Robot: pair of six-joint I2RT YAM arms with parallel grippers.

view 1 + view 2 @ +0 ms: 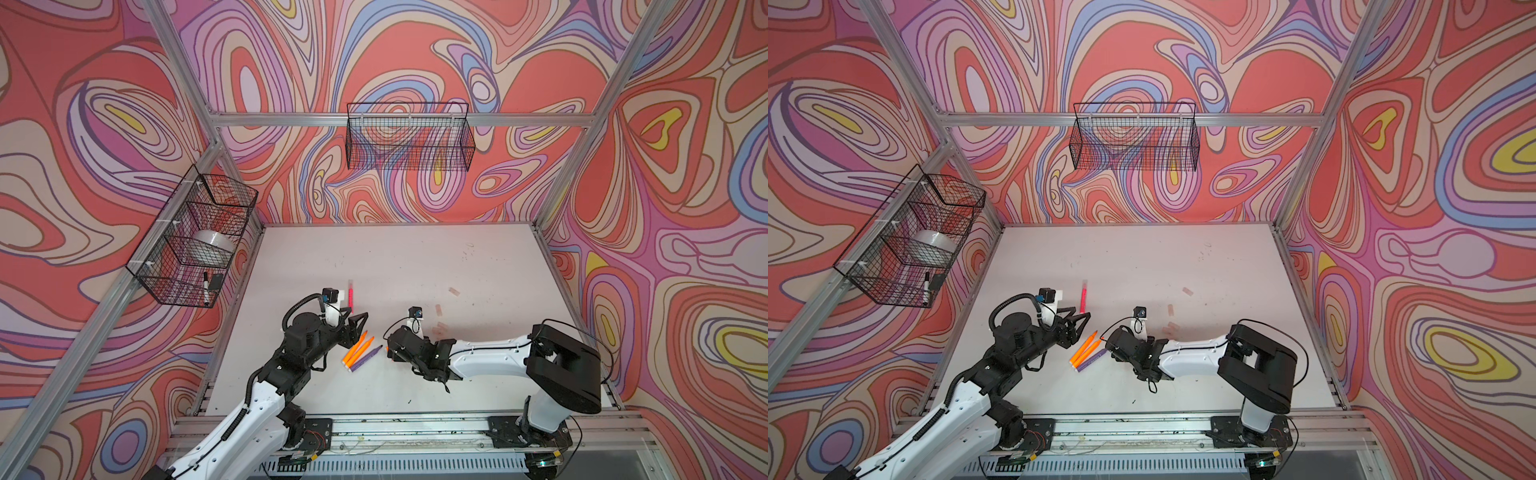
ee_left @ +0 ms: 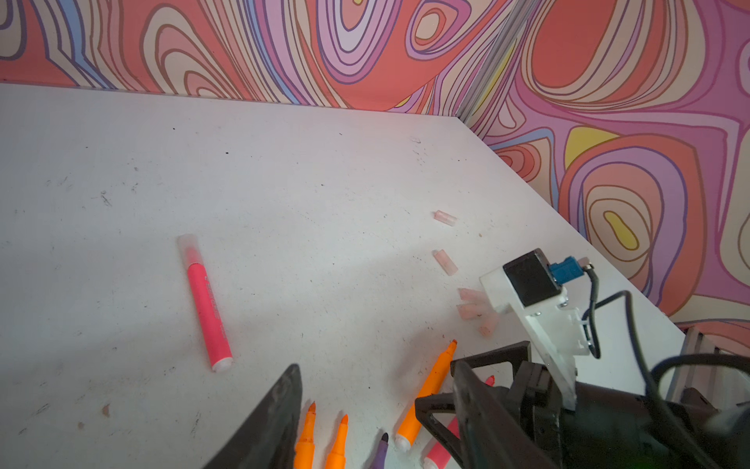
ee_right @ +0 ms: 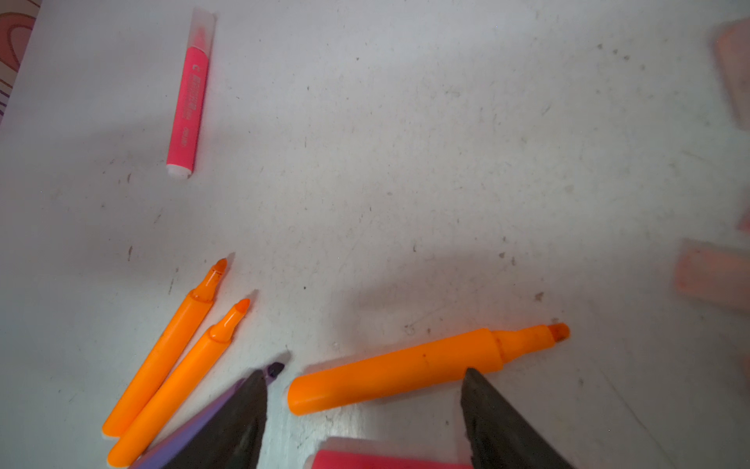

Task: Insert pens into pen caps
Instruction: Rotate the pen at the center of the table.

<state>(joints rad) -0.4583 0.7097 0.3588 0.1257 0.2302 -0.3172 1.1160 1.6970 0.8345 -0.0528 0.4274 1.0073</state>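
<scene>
**A:** What shows from above?

**B:** In both top views, two uncapped neon orange marker pens (image 1: 355,347) lie side by side on the scuffed white tabletop (image 1: 415,257). A slim purple marker pen (image 1: 367,357) lies just beside them. A hot pink marker pen (image 1: 351,297) lies apart, farther back, with a translucent cap on its tip. The left gripper (image 1: 360,321) hovers between that pen and the orange pair. The right gripper (image 1: 390,344) is at the purple pen's tip. Short pale translucent pen caps (image 1: 437,310) lie loose beyond it.

**A:** And the left wrist?

**B:** One dark finger (image 2: 280,418) is plain. The left jaws stand partly spread and grip nothing. A third neon orange marker pen (image 2: 426,390) and an uncapped hot pink marker pen (image 2: 440,450) lie under the right gripper. Five loose caps are scattered past them.

**A:** The right wrist?

**B:** The jaws are wide apart and empty. The third orange pen lies flat across the gap, with one fingertip (image 3: 473,379) at its barrel. Whether they touch, I cannot tell. The uncapped pink pen lies between the fingers, nearer the palm.
</scene>
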